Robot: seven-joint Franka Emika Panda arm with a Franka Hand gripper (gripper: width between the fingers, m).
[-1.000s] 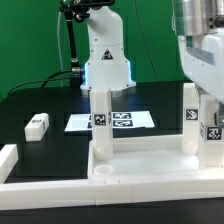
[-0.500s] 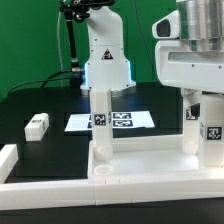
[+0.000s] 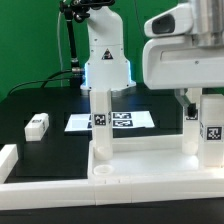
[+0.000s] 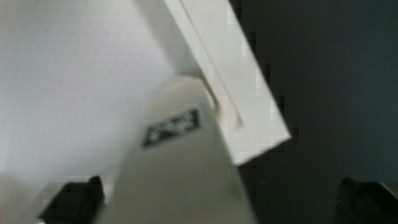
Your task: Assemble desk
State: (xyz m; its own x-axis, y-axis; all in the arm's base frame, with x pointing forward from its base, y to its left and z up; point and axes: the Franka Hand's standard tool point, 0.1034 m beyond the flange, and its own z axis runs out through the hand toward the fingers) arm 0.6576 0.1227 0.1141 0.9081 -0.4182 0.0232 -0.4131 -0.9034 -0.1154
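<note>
The white desk tabletop (image 3: pixel 140 165) lies with its rim up near the front. Tagged square legs stand upright in it: one at the exterior view's left (image 3: pixel 100 120) and two at the right (image 3: pixel 190 125) (image 3: pixel 212 128). My gripper (image 3: pixel 196 98) hangs over the right legs, its big white hand filling the upper right. In the wrist view the gripper (image 4: pixel 217 205) is open, its dark fingertips (image 4: pixel 71 200) far apart at both sides of a tagged leg (image 4: pixel 178 160) that stands against the tabletop's rim (image 4: pixel 240 70). A loose leg (image 3: pixel 37 125) lies on the black table at the left.
The marker board (image 3: pixel 125 121) lies behind the tabletop. The robot base (image 3: pixel 105 55) stands at the back. Low white border bars run along the front (image 3: pixel 110 197) and the left (image 3: pixel 8 160).
The gripper's hand has turned, so that more of it shows in the exterior view, over the right legs. The desk parts have not moved.
</note>
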